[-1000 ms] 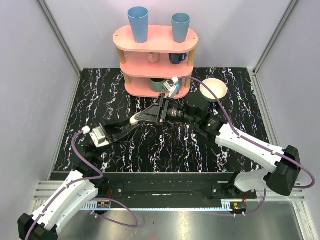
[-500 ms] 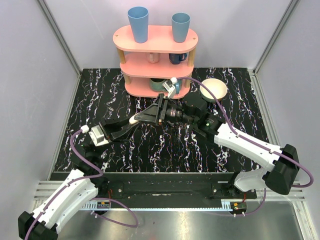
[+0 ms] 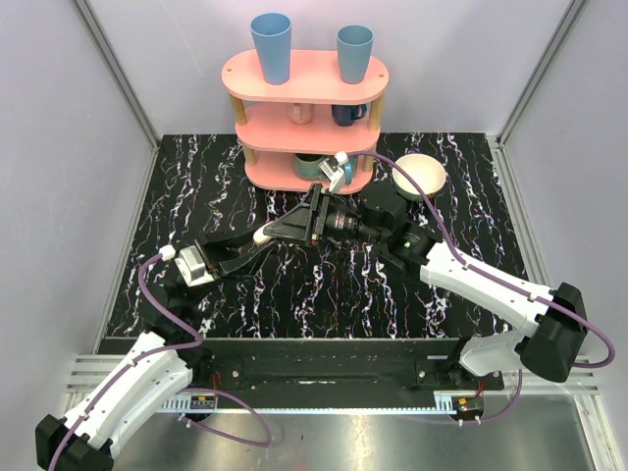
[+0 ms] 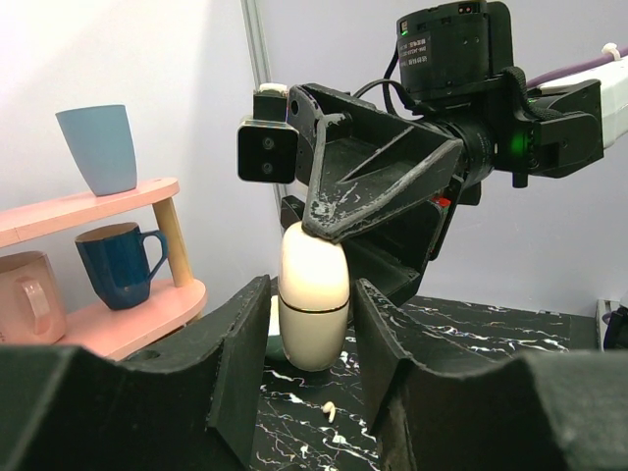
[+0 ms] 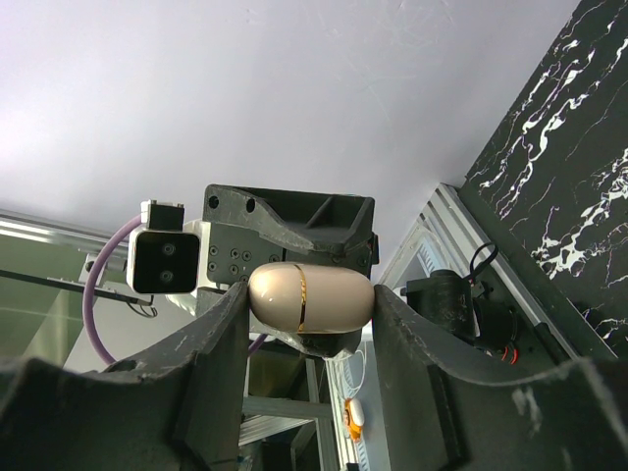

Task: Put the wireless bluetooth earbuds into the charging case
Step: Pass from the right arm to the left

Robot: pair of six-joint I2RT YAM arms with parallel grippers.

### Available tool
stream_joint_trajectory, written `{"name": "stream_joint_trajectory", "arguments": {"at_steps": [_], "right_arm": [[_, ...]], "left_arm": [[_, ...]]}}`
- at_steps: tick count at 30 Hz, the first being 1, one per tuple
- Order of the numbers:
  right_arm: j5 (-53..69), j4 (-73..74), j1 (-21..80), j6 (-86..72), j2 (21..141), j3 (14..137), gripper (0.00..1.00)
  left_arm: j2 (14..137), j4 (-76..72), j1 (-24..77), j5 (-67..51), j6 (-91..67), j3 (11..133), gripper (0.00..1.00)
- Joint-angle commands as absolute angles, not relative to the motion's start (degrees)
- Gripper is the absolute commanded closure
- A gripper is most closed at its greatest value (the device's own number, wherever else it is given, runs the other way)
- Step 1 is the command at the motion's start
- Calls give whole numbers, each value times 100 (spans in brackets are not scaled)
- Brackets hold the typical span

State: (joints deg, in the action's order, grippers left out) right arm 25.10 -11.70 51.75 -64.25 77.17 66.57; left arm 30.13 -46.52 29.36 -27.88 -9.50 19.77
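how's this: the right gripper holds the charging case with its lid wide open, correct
No, the lid is shut. The right gripper holds the charging case closed, with only a thin seam showing, as the right wrist view shows.

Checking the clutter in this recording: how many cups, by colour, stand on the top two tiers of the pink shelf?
Light blue tumblers: 2
Pink mug: 1
Dark blue mug: 1
Total: 4
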Motion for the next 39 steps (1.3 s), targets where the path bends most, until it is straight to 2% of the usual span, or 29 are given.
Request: {"name": "stream_joint_trajectory", "arguments": {"at_steps": [1,13,20,24,26,31,32,33,34,35,36,39], "right_arm": [[2628,-1521,5124,-6442,7638,6688,76],[2619,-1635,5124,-6425,7559,6645,77],[2593,-1529,5124,-6425,7576,6645,77],[2602,-1529,5124,-6416,7567,6662,77],[2602,-1529,5124,-6398,7559,6662,77],[2628,-1547,5124,-6390,7567,6671,76],[2663,-1547,5115,-6381,7567,6671,72],[2672,-1547,5115,-6320,7567,6680,70],[2681,-1538,5115,-6267,7559,6680,66],[2689,-1521,5115,-6197,7541,6680,51],[2663,-1442,5115,-5987,7498,6706,44],[2331,-644,5124,-5155,7349,6960,31]], "left_arm": [[3032,-4896,2944,-2786,-949,1995,57],[3023,-4808,2944,-2707,-897,1942,54],[3067,-4878,2944,-2637,-914,1969,56],[3085,-4896,2944,-2628,-914,1978,65],[3076,-4887,2944,-2663,-905,1978,74],[3076,-4773,2944,-2698,-844,1986,89],[3085,-4755,2953,-2716,-835,1995,99],[3076,-4720,2944,-2725,-809,2004,100],[3085,-4711,2944,-2733,-800,2004,100],[3085,-4702,2944,-2751,-791,2013,100],[3076,-4676,2944,-2760,-800,2021,100],[3032,-4484,2944,-2751,-843,2091,100]]}}
